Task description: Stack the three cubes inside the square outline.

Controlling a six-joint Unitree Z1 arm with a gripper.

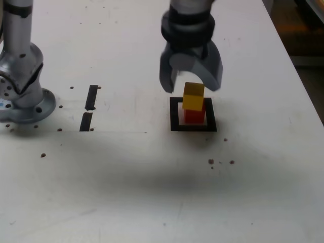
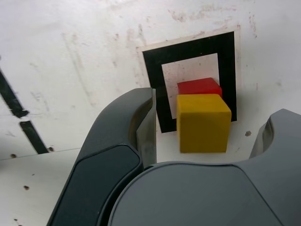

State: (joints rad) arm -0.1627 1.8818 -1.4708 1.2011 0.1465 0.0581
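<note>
My gripper (image 1: 191,91) is standing wide open above the stack, its jaws spread to either side and holding nothing. In the wrist view, I am seeing white surface between each jaw and the yellow cube (image 2: 203,124), so neither is touching it. The yellow cube is sitting on top of the red cube (image 1: 194,116), a little out of line with it, with part of the red top showing in the wrist view. The red cube is resting within the square outline (image 1: 174,115), on its white centre. Toward the exterior view's left, two short black tape strips (image 1: 91,97) are lying on the white table (image 1: 126,177), and beyond them a grey arm base (image 1: 33,109) is standing.
</note>
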